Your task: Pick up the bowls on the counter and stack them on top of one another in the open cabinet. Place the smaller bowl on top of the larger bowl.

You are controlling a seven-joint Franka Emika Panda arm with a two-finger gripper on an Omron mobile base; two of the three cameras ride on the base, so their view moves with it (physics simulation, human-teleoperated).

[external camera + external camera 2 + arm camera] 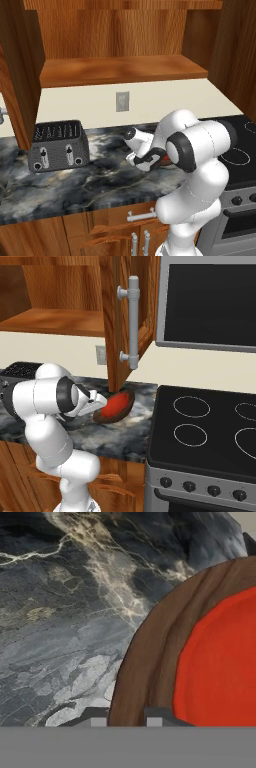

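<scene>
The gripper (126, 718) pinches the rim of the larger bowl (116, 411), one finger outside the brown wall and one inside, with the smaller bowl (118, 404) already nested in it, tilted just above the counter (107, 436). To do this well, level the pair before raising it, lest the red one slide out, then clear the hanging door (126, 316) toward the cabinet (125, 70) shelf

Open marble counter (100, 180) stretches wide to the left, toaster (58, 145) parked well off at the far end. Overhead, the cabinet shelf (125, 70) sits bare and reachable. On the right, the open cabinet door (131, 321) hangs low above the stacked bowls (115, 406), stovetop (210, 431) just beyond.
</scene>
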